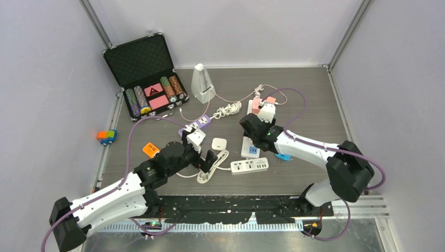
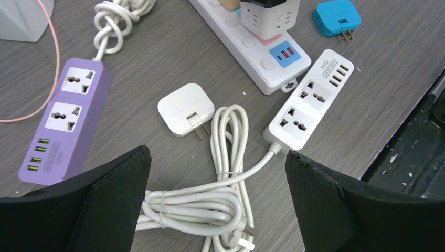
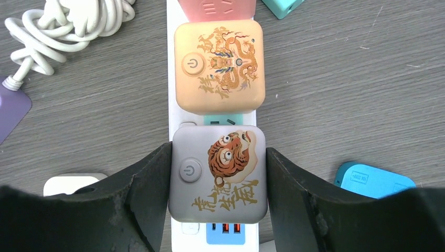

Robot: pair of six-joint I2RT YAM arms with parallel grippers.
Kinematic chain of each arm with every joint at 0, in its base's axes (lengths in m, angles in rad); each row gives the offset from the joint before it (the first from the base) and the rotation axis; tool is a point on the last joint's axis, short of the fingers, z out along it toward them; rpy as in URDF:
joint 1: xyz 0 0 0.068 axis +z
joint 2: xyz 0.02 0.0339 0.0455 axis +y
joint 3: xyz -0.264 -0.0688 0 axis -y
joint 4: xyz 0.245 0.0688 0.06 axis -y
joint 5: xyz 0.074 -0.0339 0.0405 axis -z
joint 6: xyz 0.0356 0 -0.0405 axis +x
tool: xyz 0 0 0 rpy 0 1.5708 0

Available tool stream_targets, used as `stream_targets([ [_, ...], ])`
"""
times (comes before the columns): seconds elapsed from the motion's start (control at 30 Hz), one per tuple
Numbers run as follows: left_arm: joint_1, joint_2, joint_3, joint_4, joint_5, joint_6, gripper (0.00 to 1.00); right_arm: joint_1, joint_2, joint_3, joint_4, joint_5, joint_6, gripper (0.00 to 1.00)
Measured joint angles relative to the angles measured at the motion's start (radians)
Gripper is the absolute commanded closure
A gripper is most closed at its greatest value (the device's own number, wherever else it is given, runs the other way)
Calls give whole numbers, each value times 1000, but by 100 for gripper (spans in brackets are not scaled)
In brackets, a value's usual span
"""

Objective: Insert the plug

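My right gripper (image 3: 219,157) is shut on a grey cube plug with a tiger picture (image 3: 219,173). It holds the cube against the long white power strip (image 3: 176,113), just below an orange dragon cube (image 3: 219,65) that sits on the same strip. I cannot tell whether its prongs are in. In the top view this gripper (image 1: 264,119) is over the strip (image 1: 251,150). My left gripper (image 2: 218,173) is open and empty above a bundled white cord (image 2: 210,202). A flat white plug (image 2: 184,107) lies beside the cord, its prongs pointing sideways.
A purple power strip (image 2: 68,121) lies at the left and a short white power strip (image 2: 309,100) at the right. A blue adapter (image 3: 372,181) lies right of the long strip. A poker chip case (image 1: 144,73), a metronome (image 1: 201,83) and an orange block (image 1: 150,149) stand further off.
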Motion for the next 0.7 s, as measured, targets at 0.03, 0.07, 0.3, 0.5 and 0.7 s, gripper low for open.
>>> stream_targets([
  [0.03,0,10,5,-1,1,-11,0,7,-13,-16,11,9,4,95],
  [0.07,0,21,11,-1,5,-20,0,16,-31,-39,27,19,9,95],
  [0.3,0,105,54,-3,42,-88,0,60,-99,-161,167,92,11,95],
  [0.5,0,136,79,-2,55,-123,0,110,-114,-230,275,177,-7,95],
  [0.7,0,137,89,0,51,-142,0,152,-85,-255,347,257,-30,95],
])
